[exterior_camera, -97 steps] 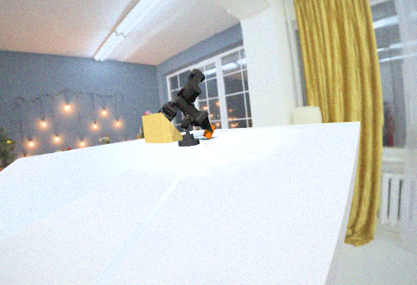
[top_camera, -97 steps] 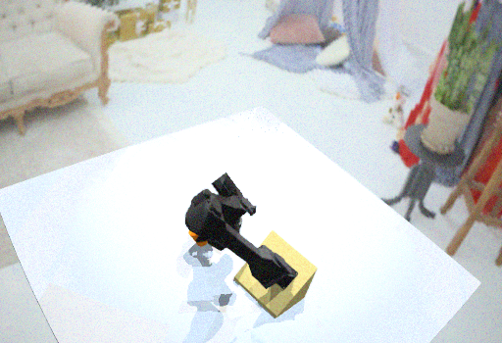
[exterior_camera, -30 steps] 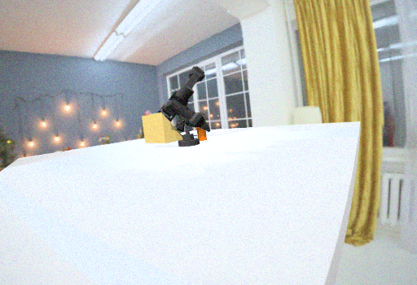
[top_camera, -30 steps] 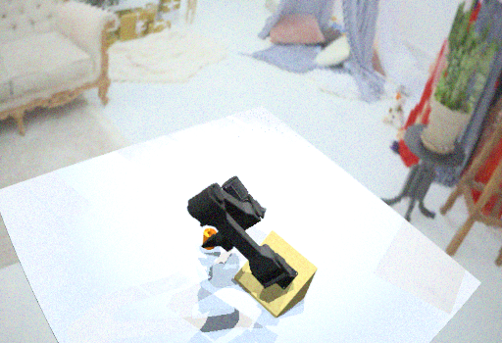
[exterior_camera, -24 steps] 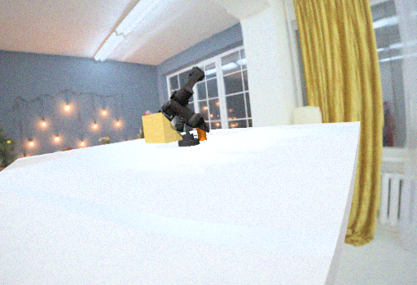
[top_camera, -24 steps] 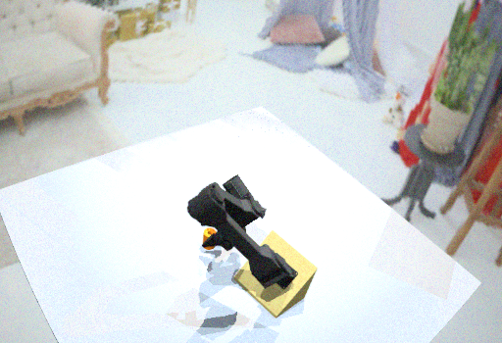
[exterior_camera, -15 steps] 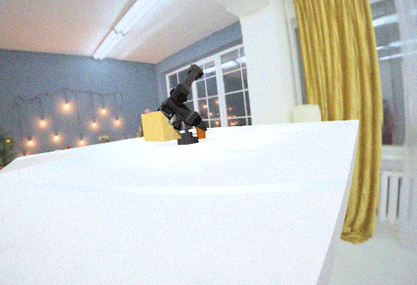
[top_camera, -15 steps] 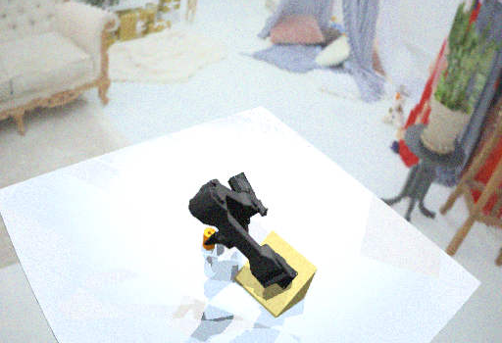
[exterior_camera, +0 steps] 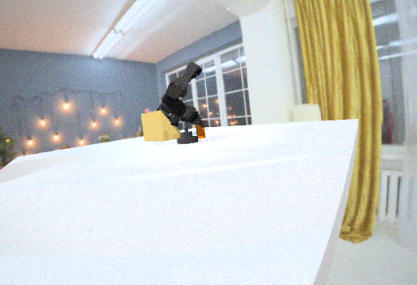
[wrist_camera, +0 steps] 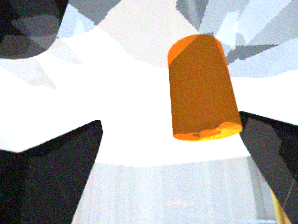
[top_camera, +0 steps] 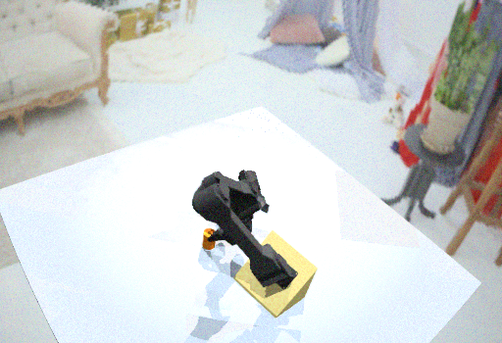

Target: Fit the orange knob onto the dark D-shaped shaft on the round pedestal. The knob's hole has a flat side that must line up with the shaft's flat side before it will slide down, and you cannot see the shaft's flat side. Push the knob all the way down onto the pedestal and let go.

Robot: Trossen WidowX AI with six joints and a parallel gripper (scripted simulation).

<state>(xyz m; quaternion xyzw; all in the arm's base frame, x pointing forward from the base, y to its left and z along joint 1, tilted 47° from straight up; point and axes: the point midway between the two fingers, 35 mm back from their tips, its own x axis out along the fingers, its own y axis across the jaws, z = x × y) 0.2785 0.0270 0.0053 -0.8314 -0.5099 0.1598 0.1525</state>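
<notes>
- The orange knob (top_camera: 207,242) (exterior_camera: 200,131) (wrist_camera: 204,90) is off the shaft, beside the round pedestal (exterior_camera: 187,139); it looks upright in the top view.
- The gripper (top_camera: 215,235) (exterior_camera: 201,124) (wrist_camera: 168,122) is open, its fingers spread wide and gripping nothing.
- In the wrist view, the knob appears between the two fingers, much closer to the right-hand one in the picture and overlapping its tip. I cannot tell whether they touch.
- The wrist end of the arm (top_camera: 240,231) (exterior_camera: 177,89) slopes down toward the knob, with the fingertips near its upper part in the exterior view.
- Above that, the arm is sharply bent: one section rises on a slant to the highest joint, and in the top view a long link runs diagonally, partly across the yellow block (top_camera: 305,276) (exterior_camera: 155,126).
- The dark shaft (exterior_camera: 186,128) rises from the pedestal, its upper part crowded by the arm behind.
- The pedestal sits on the white desk (top_camera: 123,202) (exterior_camera: 183,217), near the block.
</notes>
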